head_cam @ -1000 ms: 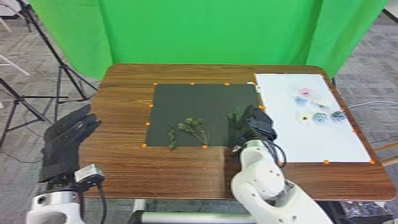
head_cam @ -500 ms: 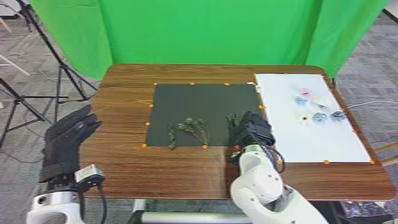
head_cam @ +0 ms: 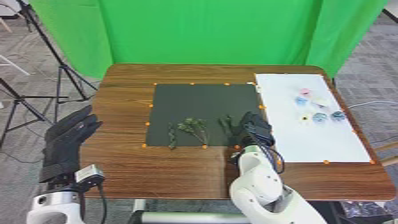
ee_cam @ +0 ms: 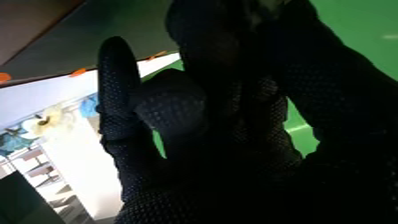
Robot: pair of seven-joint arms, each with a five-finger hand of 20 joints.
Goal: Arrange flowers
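On the dark sheet (head_cam: 191, 100) lie a thin green sprig (head_cam: 172, 137) and, just right of it, a bushier leafy sprig (head_cam: 190, 126). My right hand (head_cam: 254, 125) is at the sheet's right edge, shut on another green sprig (head_cam: 227, 126) that extends from its left side. In the right wrist view, the right hand (ee_cam: 213, 120) has curled fingers and one straighter finger. Over the table's left side, my left hand (head_cam: 69, 137) is nearly closed. Pink, blue and cream flowers (head_cam: 319, 117) lie on the white sheet (head_cam: 311, 142).
Orange markers line both sheets on the brown wooden table (head_cam: 169, 175). A green curtain (head_cam: 204, 30) hangs behind the table. Black stands (head_cam: 62, 65) rise from the floor at the left.
The held sprig has shifted left and tilted over the dark sheet. My right hand has moved slightly with it, while the left hand has stayed in place.
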